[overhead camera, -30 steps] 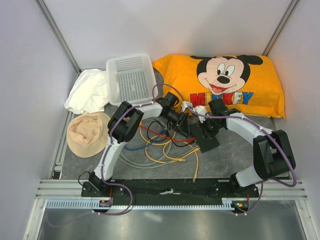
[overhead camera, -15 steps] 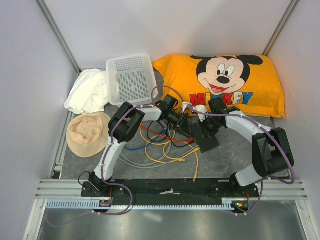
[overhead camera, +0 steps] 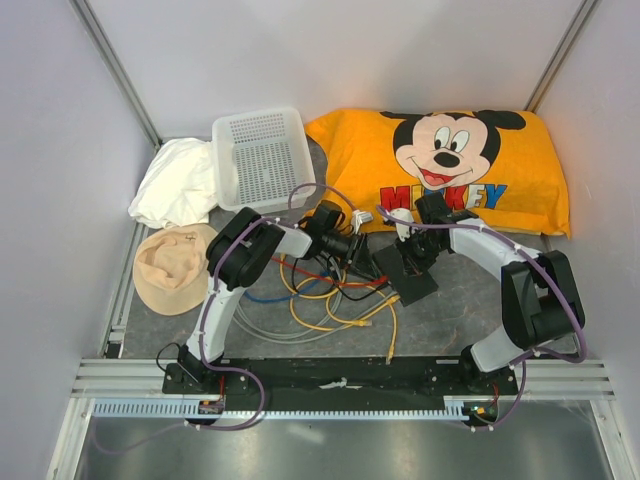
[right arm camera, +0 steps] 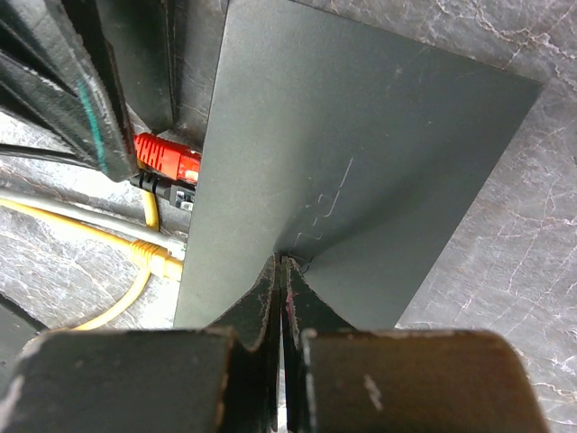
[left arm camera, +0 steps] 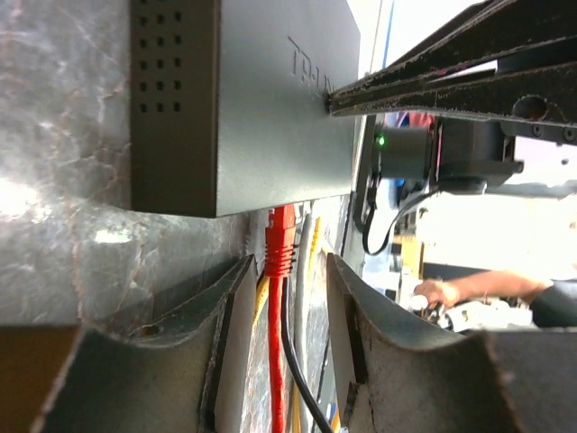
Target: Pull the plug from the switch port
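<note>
1. From overhead, I have both arms reaching in over the tangle of cables [overhead camera: 330, 305] in mid-table. The black network switch [overhead camera: 415, 285] lies flat just right of that tangle, with its socket edge facing left toward the wires. My right gripper [overhead camera: 408, 258] comes down on the switch's top, and my left gripper [overhead camera: 352, 247] sits low at the socket edge. I judge the split deliberate: one arm pins the box so the other can draw a connector out without dragging it.

2. On the left wrist camera, the red plug [left arm camera: 279, 239] is seated in its switch port [left arm camera: 278, 209] in the edge of the box. My left fingers [left arm camera: 225, 334] stand apart, one on each side of the plug's rear end. There is a gap on both sides, so nothing is clamped yet. They line up along the cable, so a squeeze and a straight pull back should free it. A black lead [left arm camera: 293, 361] runs alongside the red one and could get pinched.

3. On the right wrist camera, my right fingers [right arm camera: 261, 307] are pressed together and hold nothing. Their tips are planted on the switch's flat top as a hold-down. At the socket edge, the red plug sits close-packed with a black one and a yellow plug [right arm camera: 155, 257], which is why the left approach has to be narrow.
</note>
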